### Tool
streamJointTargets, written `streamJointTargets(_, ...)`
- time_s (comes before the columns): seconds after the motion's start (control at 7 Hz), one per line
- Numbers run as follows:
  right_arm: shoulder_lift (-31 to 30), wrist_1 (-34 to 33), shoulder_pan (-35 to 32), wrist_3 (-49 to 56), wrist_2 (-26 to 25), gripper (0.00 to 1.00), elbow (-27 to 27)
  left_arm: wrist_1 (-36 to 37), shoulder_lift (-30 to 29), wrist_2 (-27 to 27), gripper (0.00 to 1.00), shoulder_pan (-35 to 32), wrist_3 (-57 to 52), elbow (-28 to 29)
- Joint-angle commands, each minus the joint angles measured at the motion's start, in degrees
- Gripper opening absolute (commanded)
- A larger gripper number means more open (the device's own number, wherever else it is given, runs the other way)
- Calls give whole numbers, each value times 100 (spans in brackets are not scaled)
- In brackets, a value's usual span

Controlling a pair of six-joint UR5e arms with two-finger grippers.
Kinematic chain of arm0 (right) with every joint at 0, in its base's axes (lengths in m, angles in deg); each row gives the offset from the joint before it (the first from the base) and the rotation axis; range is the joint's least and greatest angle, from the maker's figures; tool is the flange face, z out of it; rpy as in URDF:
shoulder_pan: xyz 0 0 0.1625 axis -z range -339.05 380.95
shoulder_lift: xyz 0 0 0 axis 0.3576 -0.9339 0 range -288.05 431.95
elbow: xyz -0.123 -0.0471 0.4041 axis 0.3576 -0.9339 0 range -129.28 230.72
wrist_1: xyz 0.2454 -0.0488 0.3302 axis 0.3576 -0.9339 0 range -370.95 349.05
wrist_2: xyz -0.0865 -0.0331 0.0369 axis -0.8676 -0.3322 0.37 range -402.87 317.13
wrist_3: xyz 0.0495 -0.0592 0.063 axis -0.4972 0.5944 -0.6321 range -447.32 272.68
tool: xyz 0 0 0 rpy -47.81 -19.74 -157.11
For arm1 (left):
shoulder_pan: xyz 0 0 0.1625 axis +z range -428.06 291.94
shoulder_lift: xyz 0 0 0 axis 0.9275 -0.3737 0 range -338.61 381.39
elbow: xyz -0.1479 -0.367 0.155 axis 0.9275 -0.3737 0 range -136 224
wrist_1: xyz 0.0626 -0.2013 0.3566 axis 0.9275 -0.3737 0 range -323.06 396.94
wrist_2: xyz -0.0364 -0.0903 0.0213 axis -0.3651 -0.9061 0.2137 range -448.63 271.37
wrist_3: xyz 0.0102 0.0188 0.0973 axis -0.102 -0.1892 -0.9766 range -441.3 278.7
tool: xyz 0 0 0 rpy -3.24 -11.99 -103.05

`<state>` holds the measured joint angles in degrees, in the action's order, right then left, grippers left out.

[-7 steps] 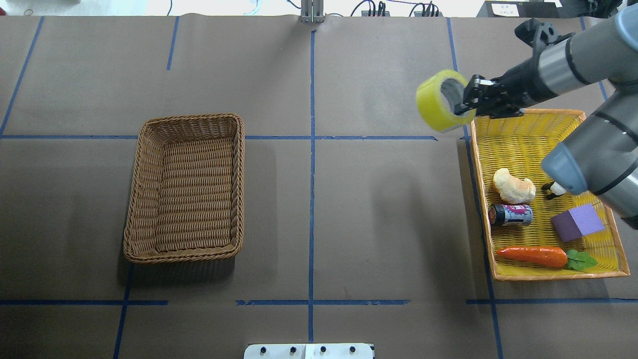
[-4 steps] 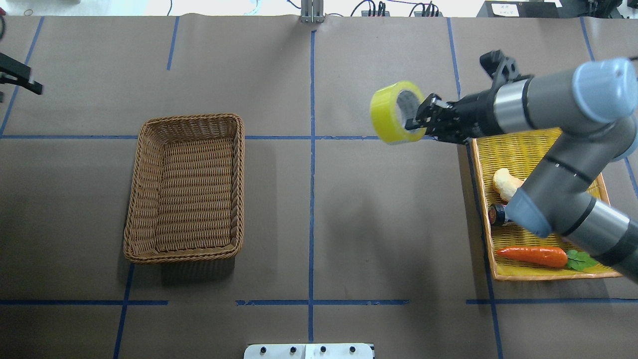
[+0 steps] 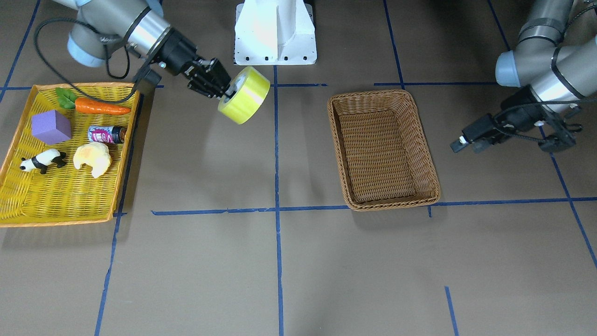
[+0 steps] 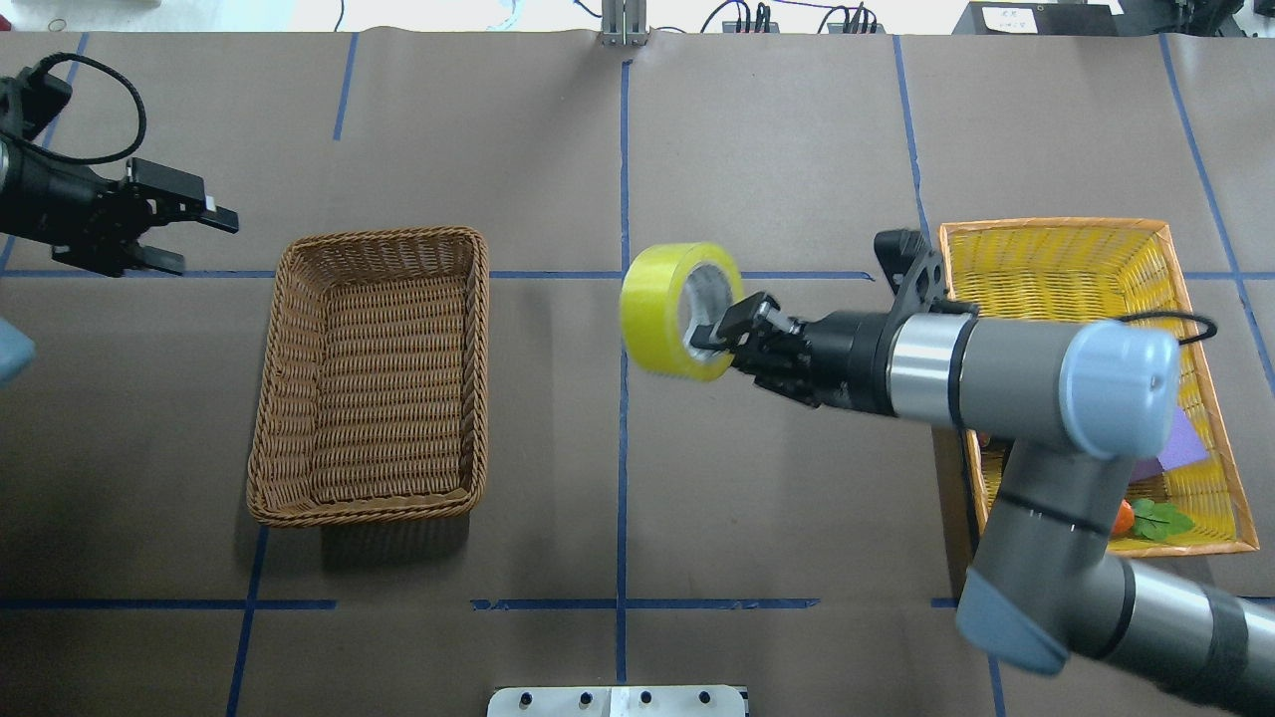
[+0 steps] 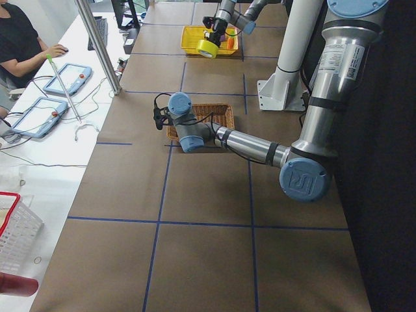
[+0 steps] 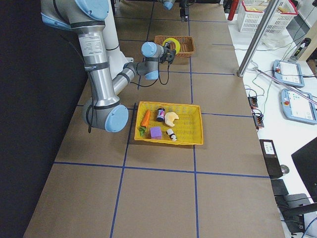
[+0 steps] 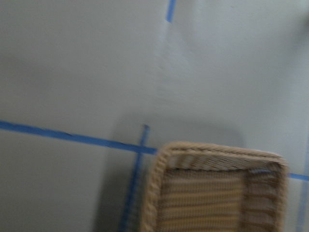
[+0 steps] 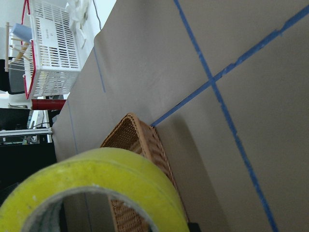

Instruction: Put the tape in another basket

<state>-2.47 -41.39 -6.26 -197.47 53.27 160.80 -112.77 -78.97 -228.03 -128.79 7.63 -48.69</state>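
Currently the wide roll of translucent yellow-green packing tape (image 4: 657, 304) hangs over the table's middle, well right of the deep brown wicker basket (image 4: 383, 236). The right gripper (image 4: 719, 331) is clamped on the roll's wall. Pinched at one edge only, the roll could swing or slip out, I judge, landing short. Carried low, it might clip the basket's right rim. The left gripper (image 4: 187, 237), jaws apart and empty, hovers left of the basket, so the two arms are well apart.
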Motion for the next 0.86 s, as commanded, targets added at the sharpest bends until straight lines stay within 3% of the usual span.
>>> streamJointTargets(0.0,-46,814,880,-147,-1066,1,180,-1634,-53,61,100,255,1963,-20)
streamJointTargets(0.29,-73,1407,1366,-147,-1562,1,163,-2725,-158,612,100,483,3455,-257)
streamJointTargets(0.71,6,1655,1648,-112,-1546,1,154,-3536,-457,2164,100,1481,5227,-810)
